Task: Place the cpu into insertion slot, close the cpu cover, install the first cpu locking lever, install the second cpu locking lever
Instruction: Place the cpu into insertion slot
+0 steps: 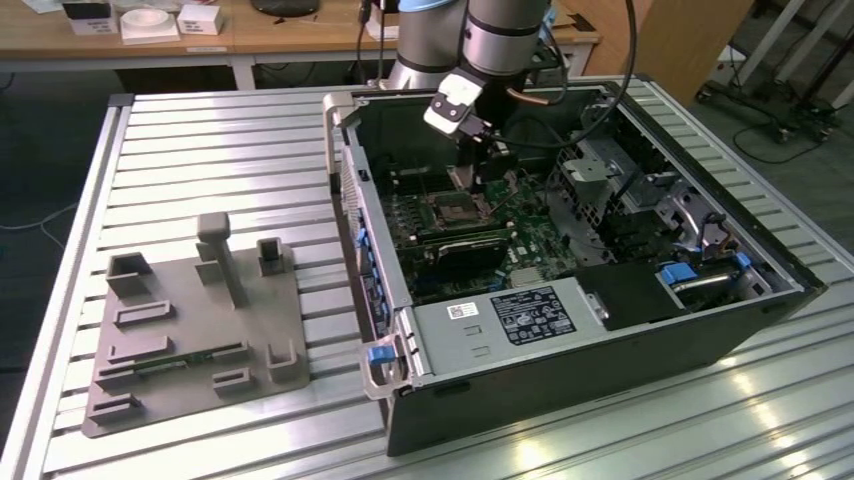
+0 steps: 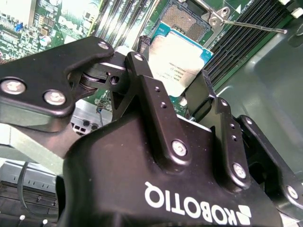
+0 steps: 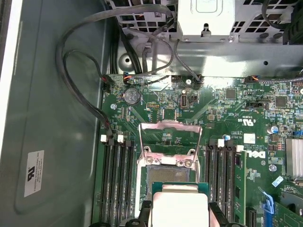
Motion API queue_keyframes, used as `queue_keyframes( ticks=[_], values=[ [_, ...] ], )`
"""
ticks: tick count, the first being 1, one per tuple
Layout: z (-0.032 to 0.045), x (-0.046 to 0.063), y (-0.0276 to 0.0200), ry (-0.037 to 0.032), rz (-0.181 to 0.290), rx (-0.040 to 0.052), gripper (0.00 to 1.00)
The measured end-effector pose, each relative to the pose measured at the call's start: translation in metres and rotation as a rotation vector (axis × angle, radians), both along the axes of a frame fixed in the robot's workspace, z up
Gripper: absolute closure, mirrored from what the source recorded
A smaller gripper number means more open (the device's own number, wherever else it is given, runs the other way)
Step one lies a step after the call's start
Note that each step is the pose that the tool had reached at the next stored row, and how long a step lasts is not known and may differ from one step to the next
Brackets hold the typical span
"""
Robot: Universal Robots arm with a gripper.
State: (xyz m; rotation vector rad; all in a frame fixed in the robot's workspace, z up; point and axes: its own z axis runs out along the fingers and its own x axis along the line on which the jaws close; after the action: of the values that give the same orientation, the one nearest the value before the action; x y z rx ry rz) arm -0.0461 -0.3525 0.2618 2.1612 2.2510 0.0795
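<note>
One gripper (image 1: 465, 176) hangs over the slot (image 1: 454, 208) in the exterior view. In the second wrist view its fingers (image 2: 138, 71) clamp the cpu (image 2: 182, 56) flat by opposite edges. In the first wrist view the square cpu, with no long axis, lies edge-parallel to the slot just beyond it, cover (image 3: 169, 126) raised.

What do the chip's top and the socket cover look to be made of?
Chip, held in the pincer: top looks like matte silvery metal, evenly pale with faint print. Cover: thin bare metal, probably steel, with bright glints along its edges.
</note>
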Motion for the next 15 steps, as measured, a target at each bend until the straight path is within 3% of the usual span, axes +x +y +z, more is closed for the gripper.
queue_keyframes(
  ticks=[7,15],
  values=[
    [-0.0091,0.0,0.0006,0.0026,-0.001,-0.0002,0.46],
    [-0.0222,0.0,0.005,0.0078,-0.011,-0.0001,0.46]
  ],
)
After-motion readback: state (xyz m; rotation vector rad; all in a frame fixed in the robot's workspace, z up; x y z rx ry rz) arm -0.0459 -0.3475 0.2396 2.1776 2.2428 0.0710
